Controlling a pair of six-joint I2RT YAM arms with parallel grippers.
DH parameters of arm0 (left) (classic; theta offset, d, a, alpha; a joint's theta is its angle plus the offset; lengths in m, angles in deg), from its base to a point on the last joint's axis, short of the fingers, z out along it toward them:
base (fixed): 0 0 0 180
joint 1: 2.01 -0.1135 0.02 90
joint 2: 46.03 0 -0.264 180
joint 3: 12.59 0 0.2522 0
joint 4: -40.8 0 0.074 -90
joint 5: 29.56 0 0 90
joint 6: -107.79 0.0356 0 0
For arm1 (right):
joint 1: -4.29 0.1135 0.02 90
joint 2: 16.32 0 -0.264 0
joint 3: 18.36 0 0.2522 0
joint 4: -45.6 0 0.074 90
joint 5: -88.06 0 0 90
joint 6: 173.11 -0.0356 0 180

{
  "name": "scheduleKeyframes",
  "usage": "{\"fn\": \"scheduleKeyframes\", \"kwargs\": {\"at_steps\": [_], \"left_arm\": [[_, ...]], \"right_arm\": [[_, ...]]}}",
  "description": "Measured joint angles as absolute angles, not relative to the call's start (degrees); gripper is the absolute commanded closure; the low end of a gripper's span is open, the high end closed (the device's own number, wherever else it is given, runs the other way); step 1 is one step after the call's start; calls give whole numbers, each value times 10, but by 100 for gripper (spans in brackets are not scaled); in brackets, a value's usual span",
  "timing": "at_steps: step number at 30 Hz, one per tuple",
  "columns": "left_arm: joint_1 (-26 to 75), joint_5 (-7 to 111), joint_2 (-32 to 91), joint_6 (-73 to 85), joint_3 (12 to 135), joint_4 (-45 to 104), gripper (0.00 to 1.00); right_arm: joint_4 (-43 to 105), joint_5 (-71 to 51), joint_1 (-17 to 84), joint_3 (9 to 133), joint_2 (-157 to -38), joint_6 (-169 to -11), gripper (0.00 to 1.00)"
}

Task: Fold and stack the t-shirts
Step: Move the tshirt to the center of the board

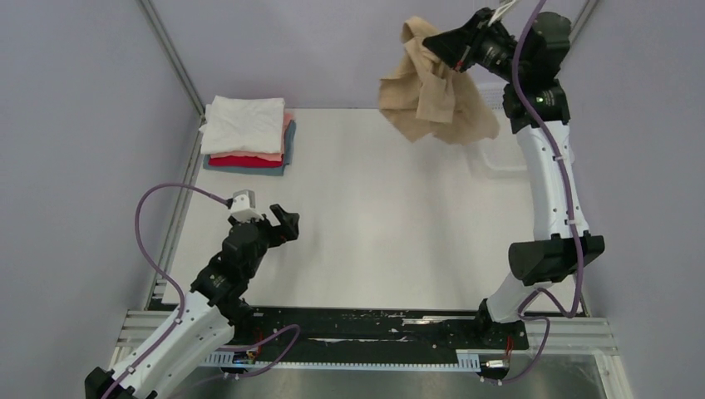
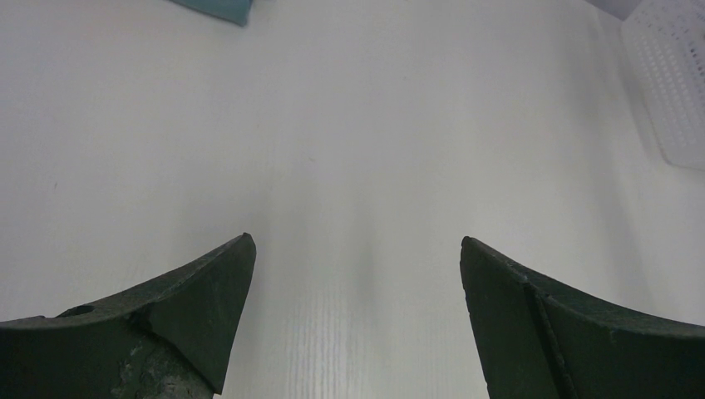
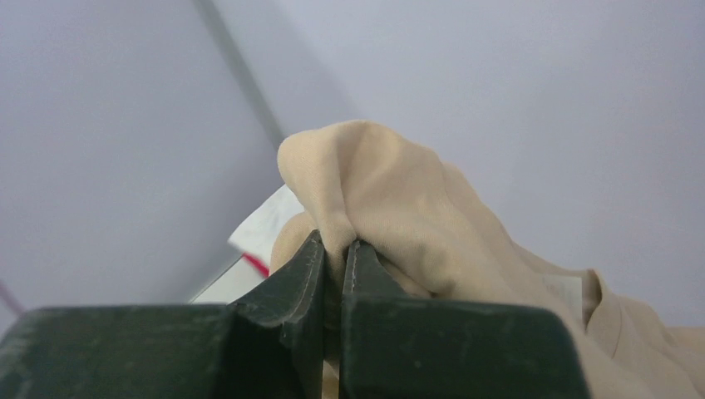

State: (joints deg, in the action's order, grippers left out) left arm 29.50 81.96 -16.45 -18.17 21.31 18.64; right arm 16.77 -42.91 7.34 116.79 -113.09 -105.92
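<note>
Right of the folded stack (image 1: 247, 133), the tan t-shirt (image 1: 436, 91) is held aloft, bunched in clenched right fingers (image 3: 299, 283); left fingers (image 2: 191, 299) are parted, empty; flat spreading on the tabletop (image 1: 374, 216) is advised.

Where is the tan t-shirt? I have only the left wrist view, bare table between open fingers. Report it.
Observer: The tan short-sleeved cloth t-shirt hangs bunched in the air above the far right of the white table, held by the right tool.
Operator: Confirm that grip.
Observer: In the right wrist view, a fold of the cloth is pinched between the tool's shut fingers.
Operator: Now give me the stack.
Observer: The stack of folded cloth t-shirts lies at the table's far left corner: white on top, then pink, red and blue-grey beneath.
</note>
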Motion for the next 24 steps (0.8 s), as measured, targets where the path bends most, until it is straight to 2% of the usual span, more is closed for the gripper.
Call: {"fn": "scheduleKeyframes", "kwargs": {"at_steps": [8, 11, 16, 19, 20, 22, 24], "left_arm": [[295, 835, -196, -213, 213, 141, 0], [295, 844, -202, -227, 213, 125, 0], [295, 850, -201, -238, 213, 111, 0], [295, 853, -191, -244, 213, 112, 0], [295, 855, -184, -245, 213, 112, 0], [295, 855, -163, -246, 213, 115, 0], [295, 853, -134, -248, 213, 123, 0]], "right_arm": [[152, -504, 197, 1108, -1123, -1031, 100], [163, -486, 211, 1012, -1083, -1025, 100], [183, -385, 203, 759, -965, -1021, 91], [195, -305, 196, 598, -900, -1018, 77], [195, -279, 193, 555, -887, -1019, 66], [192, -213, 180, 474, -877, -1021, 28], [186, -157, 166, 427, -884, -1029, 15]]}}
